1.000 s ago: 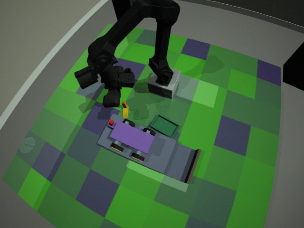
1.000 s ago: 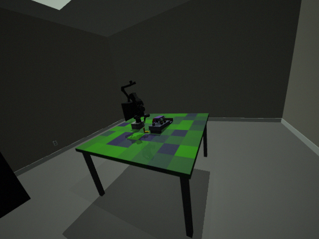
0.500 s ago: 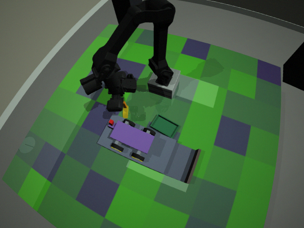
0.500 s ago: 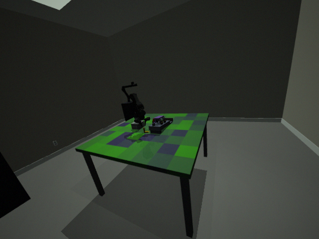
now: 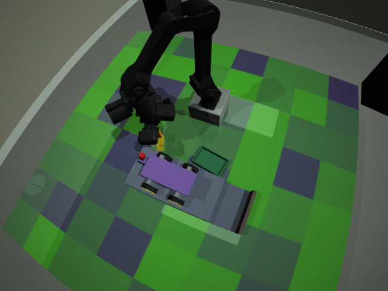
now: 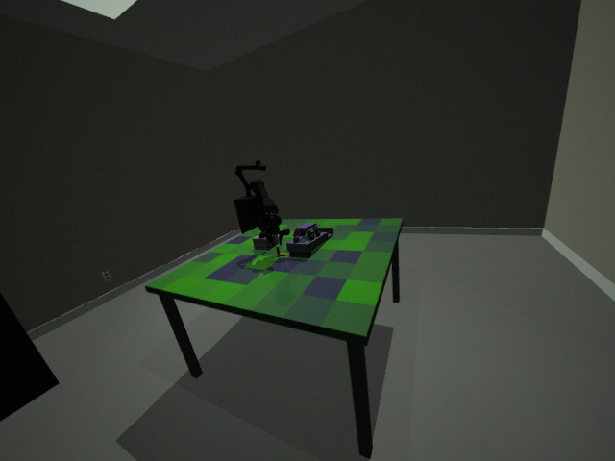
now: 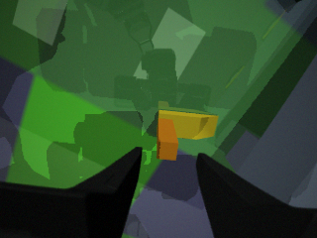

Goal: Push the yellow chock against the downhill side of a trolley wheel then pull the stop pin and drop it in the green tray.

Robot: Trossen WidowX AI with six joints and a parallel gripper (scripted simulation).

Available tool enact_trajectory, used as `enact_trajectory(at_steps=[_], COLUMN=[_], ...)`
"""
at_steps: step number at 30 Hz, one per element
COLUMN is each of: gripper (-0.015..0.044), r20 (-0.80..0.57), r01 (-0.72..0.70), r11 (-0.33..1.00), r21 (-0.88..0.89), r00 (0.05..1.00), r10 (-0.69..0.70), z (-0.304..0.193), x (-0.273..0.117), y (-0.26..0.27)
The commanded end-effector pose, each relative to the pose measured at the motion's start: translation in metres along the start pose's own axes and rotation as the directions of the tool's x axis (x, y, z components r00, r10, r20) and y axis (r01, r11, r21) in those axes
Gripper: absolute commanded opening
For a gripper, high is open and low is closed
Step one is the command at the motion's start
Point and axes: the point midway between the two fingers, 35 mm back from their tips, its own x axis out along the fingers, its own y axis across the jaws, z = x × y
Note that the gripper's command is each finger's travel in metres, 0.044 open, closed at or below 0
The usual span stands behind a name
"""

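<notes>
The yellow chock lies on the table beside the ramp's uphill end, off the ramp. Its orange handle points up toward the wrist camera; its rubber base is not clearly visible. My gripper is partly open and empty, above the chock, with the handle showing between the fingertips. In the top view the wrist hides the fingers. The purple trolley stands on the grey ramp. The red-headed stop pin stands at its uphill end. The green tray is empty.
The tray lies against the ramp's arm-side edge. A dark end board closes the ramp's downhill end. A grey block under the arm's base stands behind the tray. The ramp's side edge runs close beside the chock in the wrist view.
</notes>
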Motion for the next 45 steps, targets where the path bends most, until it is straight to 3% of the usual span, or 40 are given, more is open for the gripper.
enact_trajectory(at_steps=[1,31,36,45], gripper=[0.019,0.019,0.0059,0.0], r20=[0.003,0.003,0.002,0.002], r01=[-0.005,-0.005,-0.001,-0.002], r11=[1.0,1.0,1.0,1.0], r21=[-0.003,-0.003,0.0,-0.001], r00=[1.0,1.0,1.0,1.0], r10=[0.005,0.005,0.001,0.002], z=[0.001,0.002,0.001,0.001], x=[0.008,0.043,0.04,0.037], y=[0.001,0.002,0.001,0.001])
